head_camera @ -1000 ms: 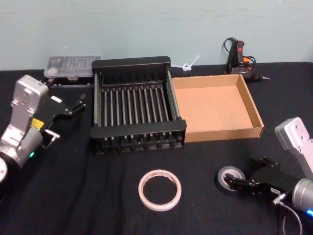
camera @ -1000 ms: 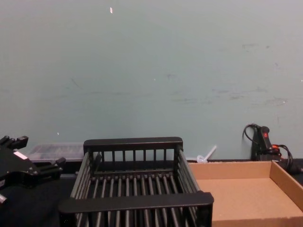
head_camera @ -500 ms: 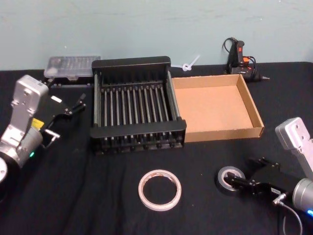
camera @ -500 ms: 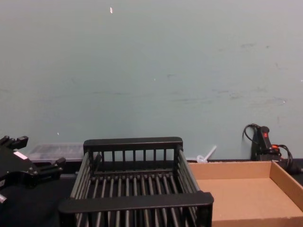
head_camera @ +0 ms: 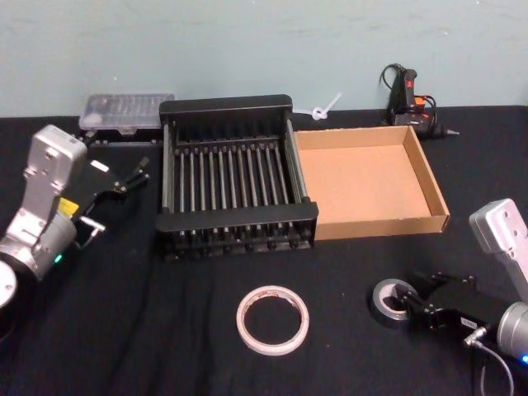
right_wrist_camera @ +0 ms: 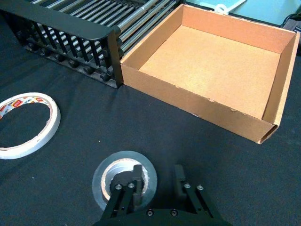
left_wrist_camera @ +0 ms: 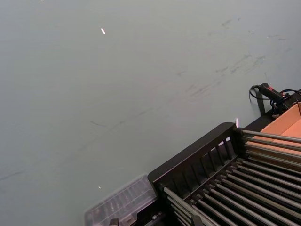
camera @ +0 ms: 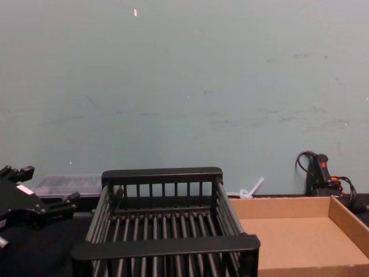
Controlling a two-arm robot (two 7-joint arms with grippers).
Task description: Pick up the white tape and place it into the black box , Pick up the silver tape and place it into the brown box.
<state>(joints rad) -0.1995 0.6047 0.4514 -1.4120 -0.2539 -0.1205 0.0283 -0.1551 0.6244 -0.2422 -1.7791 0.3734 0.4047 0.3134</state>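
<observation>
The silver tape (head_camera: 389, 301) (right_wrist_camera: 123, 178) lies flat on the black cloth at the front right. My right gripper (head_camera: 410, 303) (right_wrist_camera: 157, 172) straddles the roll's wall, one finger (right_wrist_camera: 137, 178) in the hole and the other outside. A strip of cloth shows between the outer finger and the roll, so the gripper is open. The white tape (head_camera: 272, 319) (right_wrist_camera: 26, 125) lies flat at the front middle. Behind stand the black box (head_camera: 169, 221) (camera: 164, 245) and, touching its right side, the brown box (head_camera: 375, 223) (right_wrist_camera: 197, 106). My left gripper (head_camera: 130, 176) (camera: 46, 186) hovers open left of the black box.
A clear plastic case (head_camera: 128, 108) sits at the back left by the wall. A glue gun with its cable (head_camera: 406, 95) (camera: 320, 173) stands at the back right. A white zip tie (head_camera: 323, 107) lies behind the boxes. The teal wall closes the table's far edge.
The right gripper's fingers have drawn closer together around the silver tape's wall. The tape, the white ring and the left arm stay where they were.
</observation>
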